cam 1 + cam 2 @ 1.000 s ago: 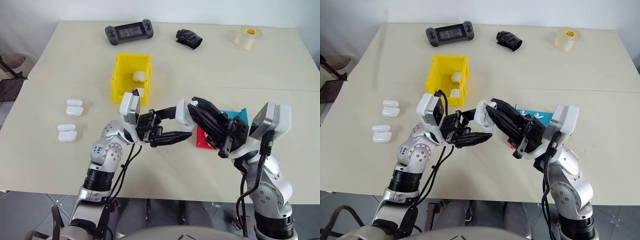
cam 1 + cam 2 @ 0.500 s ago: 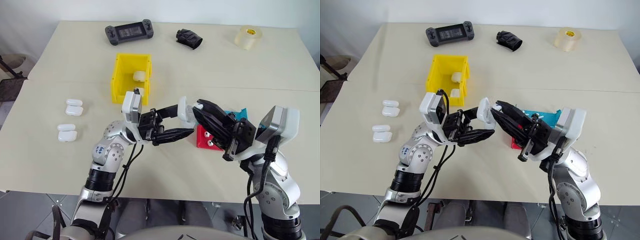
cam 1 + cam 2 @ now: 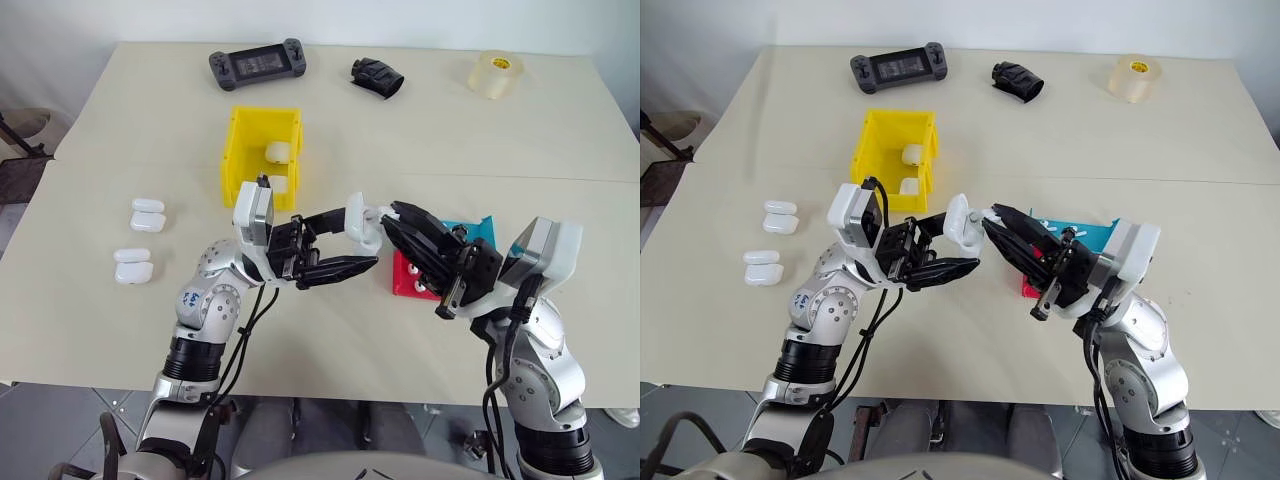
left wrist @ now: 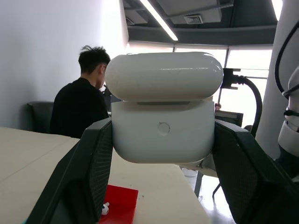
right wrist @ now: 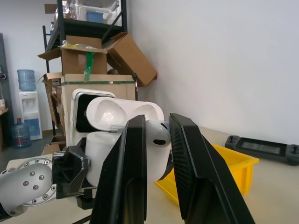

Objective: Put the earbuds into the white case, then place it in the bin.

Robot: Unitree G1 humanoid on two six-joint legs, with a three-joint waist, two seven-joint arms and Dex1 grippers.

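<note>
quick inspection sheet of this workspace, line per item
surface: beige table, two tops butted together.
job's things: white case lid open, held up in left claw; earbud pinched in right claw at the case; yellow bin holds two cases; two spare cases; red tray with earbuds.
clutter: game controller, black item, tape roll, blue tray.
cables: black leads along both forearms.
surroundings: a seated person, cardboard boxes.

Both arms raised mid-scene: the left gripper (image 3: 345, 243) clamped, reaching toward 3 o'clock, meets the right gripper (image 3: 392, 213), pinched, reaching toward 10 o'clock.
</note>
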